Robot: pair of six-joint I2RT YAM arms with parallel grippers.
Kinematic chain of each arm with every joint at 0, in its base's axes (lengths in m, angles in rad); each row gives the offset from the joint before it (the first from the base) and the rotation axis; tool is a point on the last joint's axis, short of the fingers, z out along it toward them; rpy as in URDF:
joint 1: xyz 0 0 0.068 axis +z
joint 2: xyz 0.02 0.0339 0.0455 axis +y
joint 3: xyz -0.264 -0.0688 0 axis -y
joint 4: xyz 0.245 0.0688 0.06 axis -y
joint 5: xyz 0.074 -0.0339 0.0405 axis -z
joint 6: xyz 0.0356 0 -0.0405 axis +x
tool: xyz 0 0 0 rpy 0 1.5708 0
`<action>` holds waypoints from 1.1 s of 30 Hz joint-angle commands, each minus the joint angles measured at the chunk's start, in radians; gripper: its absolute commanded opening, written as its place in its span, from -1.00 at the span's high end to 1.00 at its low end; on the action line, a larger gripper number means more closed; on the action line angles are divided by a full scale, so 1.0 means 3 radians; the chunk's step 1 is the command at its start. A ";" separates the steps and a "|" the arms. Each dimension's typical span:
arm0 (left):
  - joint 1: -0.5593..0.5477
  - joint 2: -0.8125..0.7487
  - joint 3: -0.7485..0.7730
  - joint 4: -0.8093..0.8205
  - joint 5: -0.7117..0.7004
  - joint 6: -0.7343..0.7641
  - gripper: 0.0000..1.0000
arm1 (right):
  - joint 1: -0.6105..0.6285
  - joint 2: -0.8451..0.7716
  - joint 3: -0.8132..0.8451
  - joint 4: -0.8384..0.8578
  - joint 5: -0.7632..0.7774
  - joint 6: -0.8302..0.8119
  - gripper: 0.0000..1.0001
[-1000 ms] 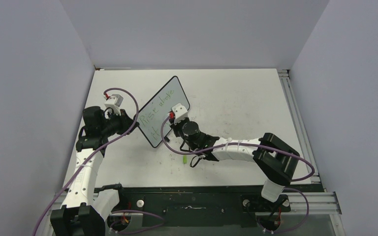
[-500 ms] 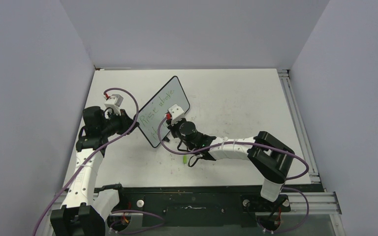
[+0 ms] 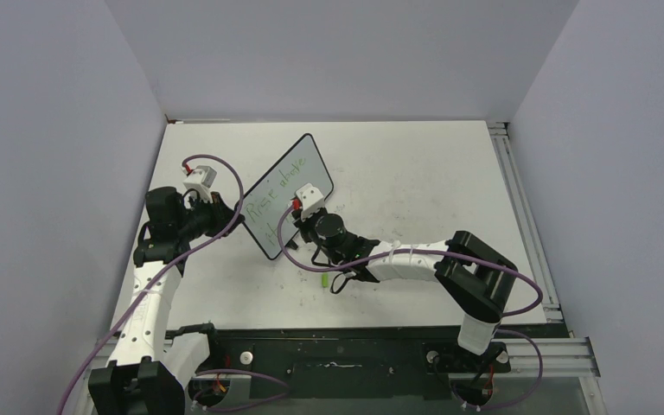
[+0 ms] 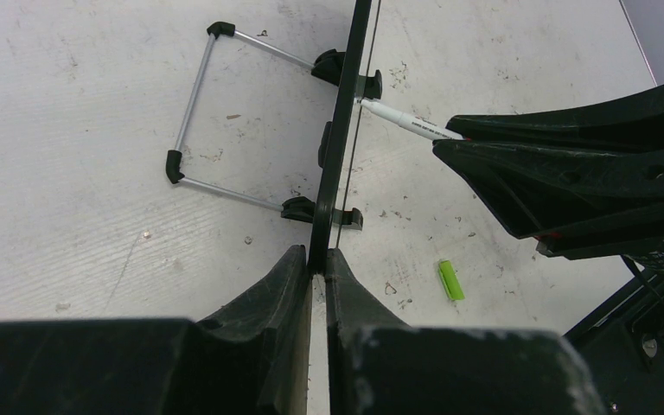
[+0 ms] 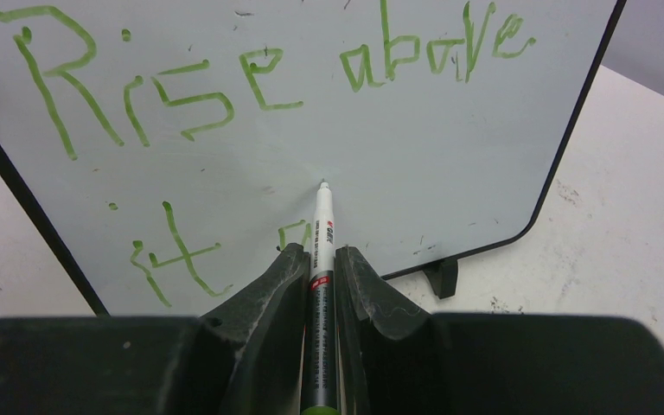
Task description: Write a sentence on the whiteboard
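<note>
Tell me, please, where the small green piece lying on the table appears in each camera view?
Top external: the green piece sits below centre, down and right of the whiteboard.
Left wrist: it lies lower right of centre, to the right of the whiteboard seen edge-on.
Right wrist: not in it.
Shared landmark: the whiteboard, which also fills the upper part of the right wrist view.

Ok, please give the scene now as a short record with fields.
whiteboard: upright, standing on the table
sentence: green, "Rise above", then "it" below
left gripper: shut on the whiteboard's edge
right gripper: shut on the marker
marker: tip at the board, under the first line
green cap: loose on the table
</note>
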 commanded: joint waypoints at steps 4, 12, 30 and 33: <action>-0.0015 -0.0027 0.0131 0.0096 0.0101 -0.0028 1.00 | -0.0012 0.0039 -0.0118 0.0084 0.0004 0.0111 0.89; -0.0013 -0.0035 0.0130 0.0088 0.0100 -0.0028 1.00 | -0.0013 0.0104 -0.0167 0.0070 0.0042 0.0113 0.89; -0.0013 -0.0040 0.0129 0.0088 0.0100 -0.0028 1.00 | -0.0014 0.0144 -0.0164 0.0052 0.0066 0.0113 0.89; -0.0014 -0.0040 0.0130 0.0088 0.0095 -0.0028 1.00 | -0.0011 0.0061 -0.0169 0.0040 0.0082 0.0104 0.89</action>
